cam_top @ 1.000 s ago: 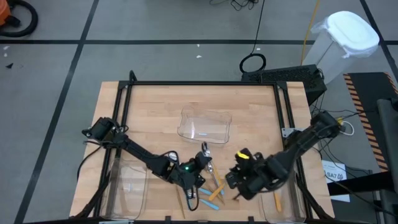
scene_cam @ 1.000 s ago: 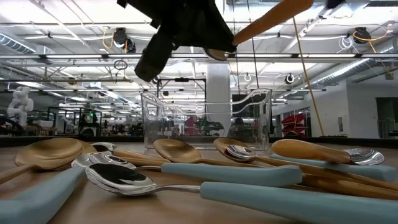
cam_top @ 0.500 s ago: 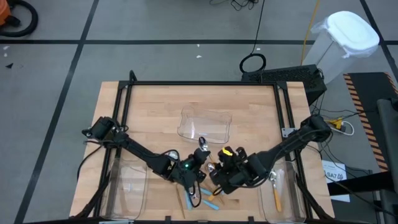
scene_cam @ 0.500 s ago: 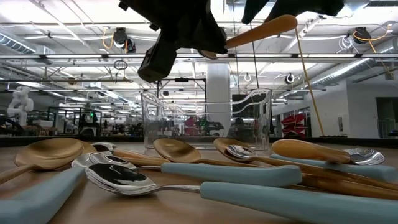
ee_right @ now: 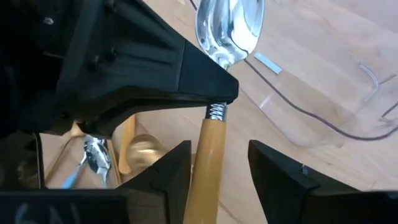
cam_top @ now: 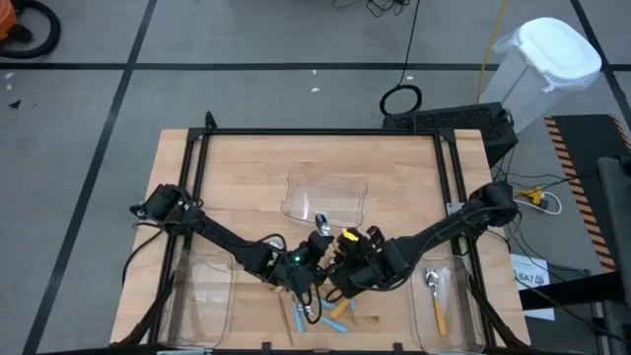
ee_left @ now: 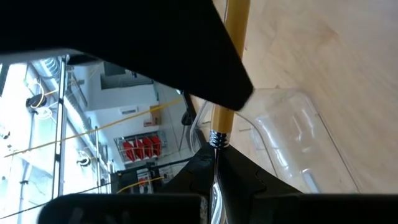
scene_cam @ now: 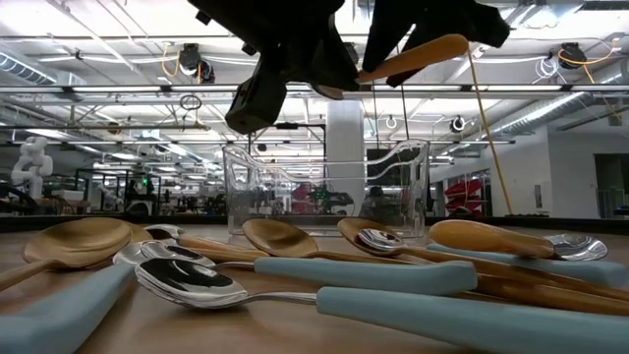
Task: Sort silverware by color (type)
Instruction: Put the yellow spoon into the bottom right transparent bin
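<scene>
high view: left end effector (cam_top: 317, 248) clamped on orange spoon (ee_right: 211, 134), raised above spoon pile (cam_top: 320, 308) at table (cam_top: 246, 177) front. right end effector (cam_top: 340, 264) wide apart, fingers (ee_right: 283, 180) flanking same spoon's handle.
</scene>
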`<state>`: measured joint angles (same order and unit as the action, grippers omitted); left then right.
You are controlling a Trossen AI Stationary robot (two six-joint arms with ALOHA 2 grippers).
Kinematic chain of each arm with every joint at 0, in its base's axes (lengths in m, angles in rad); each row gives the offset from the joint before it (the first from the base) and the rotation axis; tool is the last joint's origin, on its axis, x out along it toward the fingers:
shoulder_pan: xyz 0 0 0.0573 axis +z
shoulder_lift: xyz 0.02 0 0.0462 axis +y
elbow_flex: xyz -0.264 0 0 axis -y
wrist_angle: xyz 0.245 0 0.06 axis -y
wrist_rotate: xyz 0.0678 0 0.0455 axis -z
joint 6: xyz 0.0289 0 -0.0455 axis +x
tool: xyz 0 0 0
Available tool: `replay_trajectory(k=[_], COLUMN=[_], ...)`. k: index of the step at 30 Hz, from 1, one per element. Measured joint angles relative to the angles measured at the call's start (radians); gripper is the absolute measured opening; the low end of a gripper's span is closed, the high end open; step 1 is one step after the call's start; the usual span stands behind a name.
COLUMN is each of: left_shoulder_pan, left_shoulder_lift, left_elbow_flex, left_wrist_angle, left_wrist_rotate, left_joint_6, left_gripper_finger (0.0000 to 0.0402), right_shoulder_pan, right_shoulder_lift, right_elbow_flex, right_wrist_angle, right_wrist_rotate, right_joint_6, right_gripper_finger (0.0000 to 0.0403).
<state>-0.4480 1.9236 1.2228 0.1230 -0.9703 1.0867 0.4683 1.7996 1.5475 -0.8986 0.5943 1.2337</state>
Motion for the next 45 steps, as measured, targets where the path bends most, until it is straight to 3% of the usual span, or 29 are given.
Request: replay_trajectory(k=[6,15,27,32,41,45], left_shoulder_pan=[0.001,0.001,0.001,0.011,0.011,0.002], left_shoulder_lift=[0.000,0.001,0.002,0.002,0.002,-0.007], left_elbow_flex=[0.000,0.000,0.000,0.000,0.000,0.000], left_wrist_angle=[-0.001,-0.001,0.005,0.008,0.004,-0.007], left_wrist_rotate=[0.000,0.002,0.046,0.057,0.087,0.084], left_joint_6=[-0.016,-0.017,-0.088,-0.180,-0.366,-0.471], left_gripper_finger=[0.0026,0.0026,0.0035,0.0083,0.0206,0.0237], right_shoulder_pan=[-0.012,-0.018,-0.017,-0.016,0.009,0.038], right_shoulder_lift=[0.000,0.000,0.000,0.000,-0.009,-0.009], right_elbow_flex=[0.000,0.000,0.001,0.001,0.001,0.045], right_wrist_angle=[0.005,-0.017,-0.042,-0.084,-0.171,-0.231], right_wrist_rotate=[-0.021,-0.081,-0.099,-0.101,-0.110,-0.152], right_joint_6=[-0.019,-0.035,-0.043,-0.033,0.021,0.075], right_gripper_finger=[0.0141,0.0036,0.0023,0.0021,0.0020,0.0020])
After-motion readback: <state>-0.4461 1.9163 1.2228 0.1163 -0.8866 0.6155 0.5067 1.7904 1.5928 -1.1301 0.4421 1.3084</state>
